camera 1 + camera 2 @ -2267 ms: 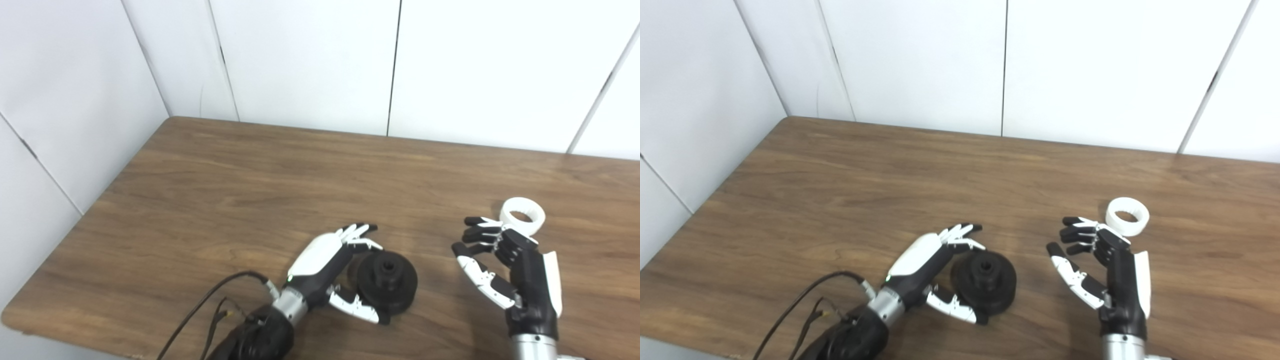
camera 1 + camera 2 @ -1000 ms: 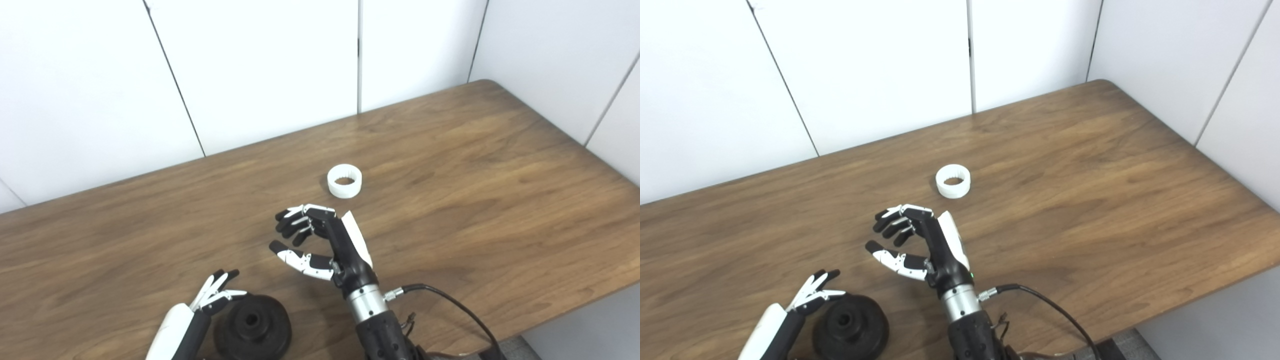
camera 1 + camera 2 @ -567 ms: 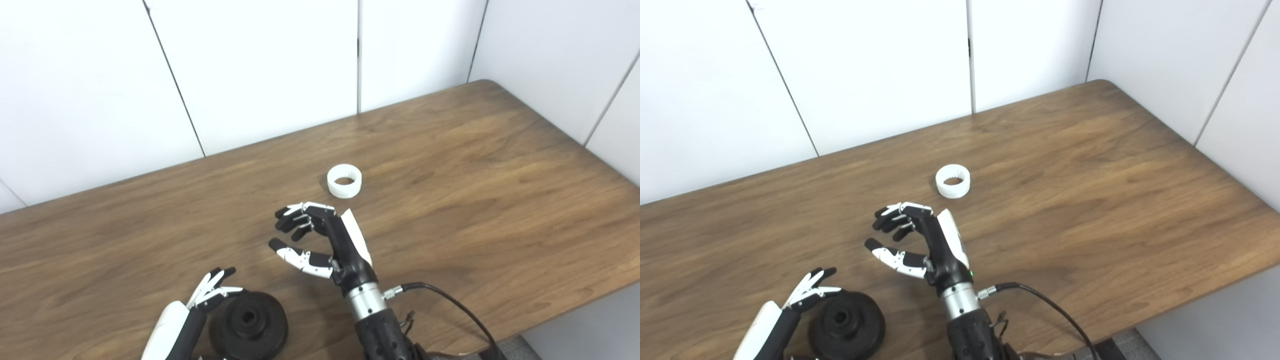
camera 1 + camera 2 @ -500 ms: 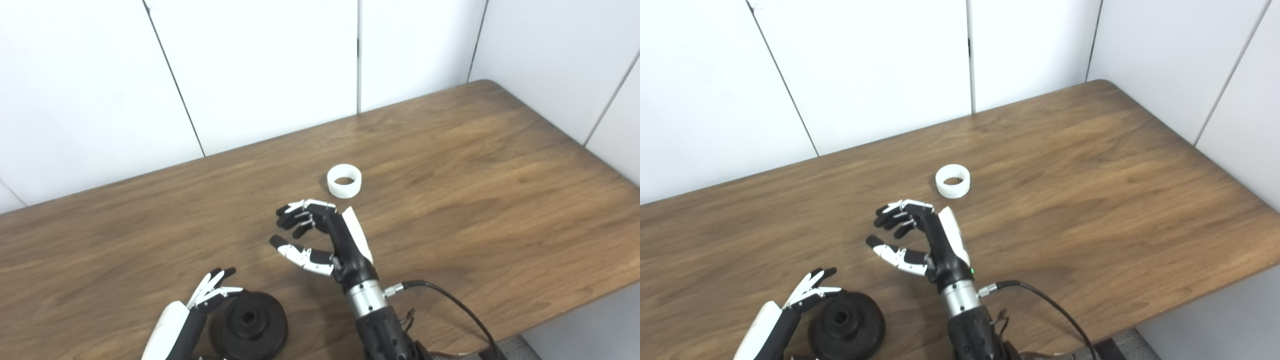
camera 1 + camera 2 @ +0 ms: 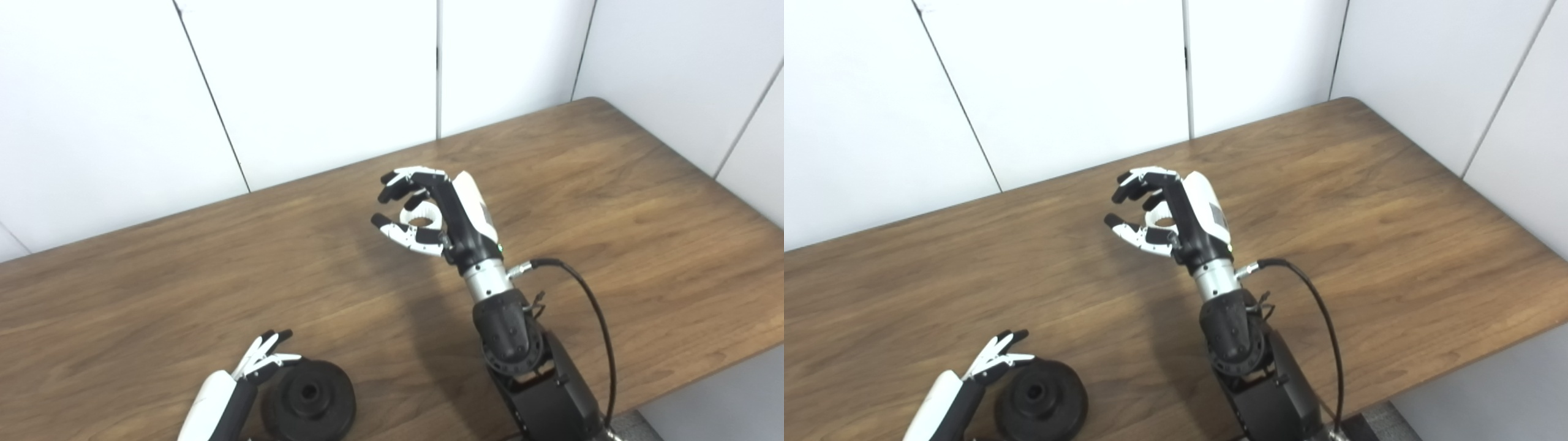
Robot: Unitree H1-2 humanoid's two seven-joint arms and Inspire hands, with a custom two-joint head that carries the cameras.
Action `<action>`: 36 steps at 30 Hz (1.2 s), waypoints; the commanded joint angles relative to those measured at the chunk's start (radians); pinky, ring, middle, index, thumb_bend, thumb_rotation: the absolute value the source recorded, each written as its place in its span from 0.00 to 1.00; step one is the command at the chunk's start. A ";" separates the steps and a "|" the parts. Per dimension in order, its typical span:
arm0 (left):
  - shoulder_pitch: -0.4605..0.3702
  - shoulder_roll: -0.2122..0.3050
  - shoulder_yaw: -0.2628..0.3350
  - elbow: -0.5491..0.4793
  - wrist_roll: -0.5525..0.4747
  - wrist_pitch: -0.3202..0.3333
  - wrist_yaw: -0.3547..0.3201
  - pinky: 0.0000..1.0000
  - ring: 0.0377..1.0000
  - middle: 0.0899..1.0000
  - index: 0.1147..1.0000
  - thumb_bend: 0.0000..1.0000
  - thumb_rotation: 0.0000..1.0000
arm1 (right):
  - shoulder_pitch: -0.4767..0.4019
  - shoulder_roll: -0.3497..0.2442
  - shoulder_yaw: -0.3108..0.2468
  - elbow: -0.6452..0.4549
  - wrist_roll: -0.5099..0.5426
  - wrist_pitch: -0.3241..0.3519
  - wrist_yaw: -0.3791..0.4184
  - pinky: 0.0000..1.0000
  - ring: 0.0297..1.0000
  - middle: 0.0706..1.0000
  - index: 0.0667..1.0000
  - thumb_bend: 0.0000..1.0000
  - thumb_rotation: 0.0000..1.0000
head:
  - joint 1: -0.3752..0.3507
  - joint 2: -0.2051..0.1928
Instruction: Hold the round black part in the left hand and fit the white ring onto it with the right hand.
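bright, even light; soft shadows; slightly soft focus.

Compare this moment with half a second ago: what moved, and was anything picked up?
The right hand reached forward across the table toward the white ring, its curled fingers now well above the table. No grasp is visible yet; the ring lies in the same spot. The left hand stayed beside the round black part, which did not move.
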 commanded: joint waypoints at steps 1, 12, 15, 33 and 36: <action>-0.011 0.003 -0.002 -0.017 0.028 0.018 -0.010 1.00 1.00 0.95 0.58 0.91 0.22 | -0.052 -0.006 -0.014 -0.055 -0.002 -0.002 0.004 0.46 0.57 0.66 0.46 0.50 0.16 | -0.001 0.001; -0.027 0.005 -0.016 -0.023 0.101 0.056 -0.029 1.00 1.00 0.96 0.60 0.98 0.24 | -0.147 -0.066 -0.061 -0.081 -0.028 0.056 0.043 0.48 0.58 0.68 0.46 0.50 0.16 | 0.014 0.003; -0.030 0.005 -0.022 -0.024 0.126 0.066 -0.033 1.00 1.00 0.96 0.61 1.00 0.26 | -0.169 -0.085 -0.071 -0.088 -0.031 0.085 0.063 0.48 0.59 0.68 0.46 0.50 0.16 | 0.018 0.005; -0.048 -0.005 -0.048 -0.030 0.185 0.107 -0.046 1.00 1.00 0.98 0.63 1.00 0.28 | -0.268 -0.312 -0.051 0.025 -0.044 0.187 0.299 0.60 0.74 0.78 0.74 0.57 0.38 | 0.041 -0.002; -0.047 -0.005 -0.049 -0.034 0.184 0.113 -0.046 1.00 1.00 0.98 0.63 1.00 0.28 | -0.281 -0.351 -0.035 0.075 -0.036 0.172 0.328 0.63 0.76 0.80 0.75 0.59 0.42 | 0.044 -0.001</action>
